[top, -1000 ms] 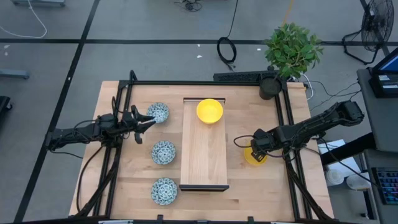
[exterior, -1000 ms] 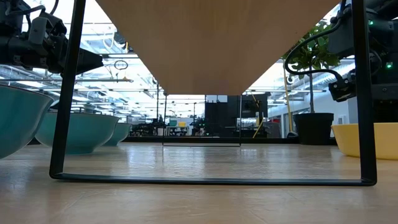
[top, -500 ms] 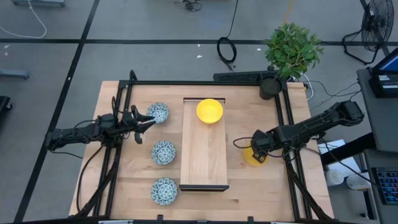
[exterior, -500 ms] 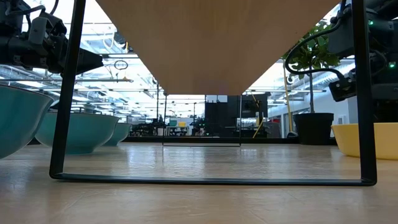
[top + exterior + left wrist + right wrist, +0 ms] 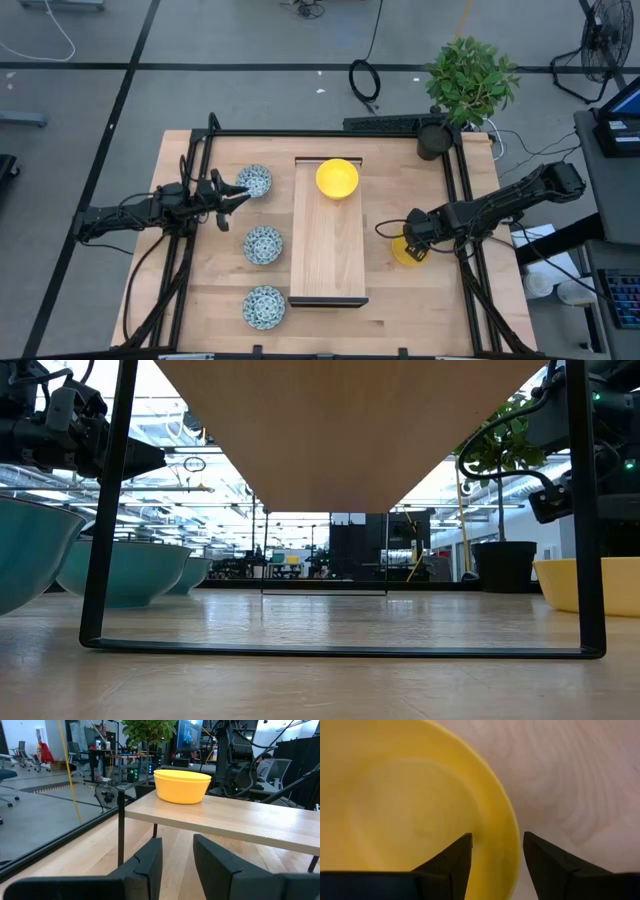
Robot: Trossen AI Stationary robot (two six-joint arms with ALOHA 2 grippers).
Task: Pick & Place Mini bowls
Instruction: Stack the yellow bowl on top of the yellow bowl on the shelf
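Yellow bowls number three, patterned bowls three; right hand open astride one yellow rim, left hand open.

I see a pale wood tabletop with fine grain and a soft sheen. The tray is the same light wood, smooth and matt, on thin black metal legs. The yellow bowls on it look smooth and slightly glossy, like glazed ceramic or plastic; I cannot tell which. The patterned bowls look glazed. The right gripper has matt black fingers, seemingly plastic.
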